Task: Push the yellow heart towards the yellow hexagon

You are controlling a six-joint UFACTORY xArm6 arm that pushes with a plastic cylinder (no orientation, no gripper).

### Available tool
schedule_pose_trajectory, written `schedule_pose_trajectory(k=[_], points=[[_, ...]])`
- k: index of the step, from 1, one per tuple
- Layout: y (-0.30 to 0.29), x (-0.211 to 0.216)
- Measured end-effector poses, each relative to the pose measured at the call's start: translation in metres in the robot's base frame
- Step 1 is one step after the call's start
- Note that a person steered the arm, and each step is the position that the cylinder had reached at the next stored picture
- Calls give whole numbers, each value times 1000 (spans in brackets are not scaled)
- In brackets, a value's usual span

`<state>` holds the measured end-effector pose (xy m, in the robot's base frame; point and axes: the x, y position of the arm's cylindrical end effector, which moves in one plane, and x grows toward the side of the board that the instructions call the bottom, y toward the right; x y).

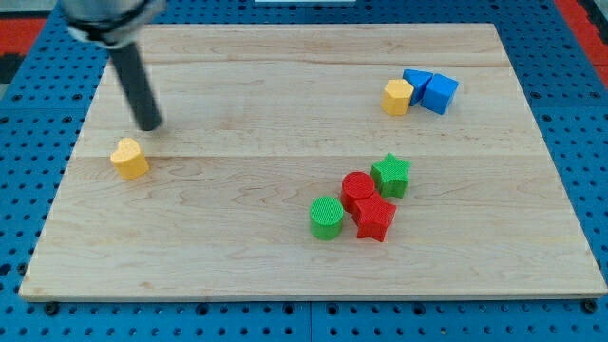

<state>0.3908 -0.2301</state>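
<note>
Coloured blocks on a pale wooden board [285, 114], with a dark rod at ten o'clock.

The board is light tan with a fine wood grain, set on a blue perforated surface [589, 142]. At nine o'clock is a yellow heart [129, 158]; my tip [150, 126], dark grey-black, sits just above it. At two o'clock are a yellow hexagon [398, 96] and two blue blocks [429, 90]. At five o'clock cluster a green star [390, 176], a green cylinder [327, 218], a red cylinder [358, 189] and a red star [374, 218], all finely ribbed.
</note>
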Motion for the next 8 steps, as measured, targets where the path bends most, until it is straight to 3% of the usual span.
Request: schedule_pose_trajectory(k=[1,2,3,4,5,6,7,8], points=[[-42,47],[-11,95],[55,78],[75,41],[68,4],[70,58],[1,34],[8,2]])
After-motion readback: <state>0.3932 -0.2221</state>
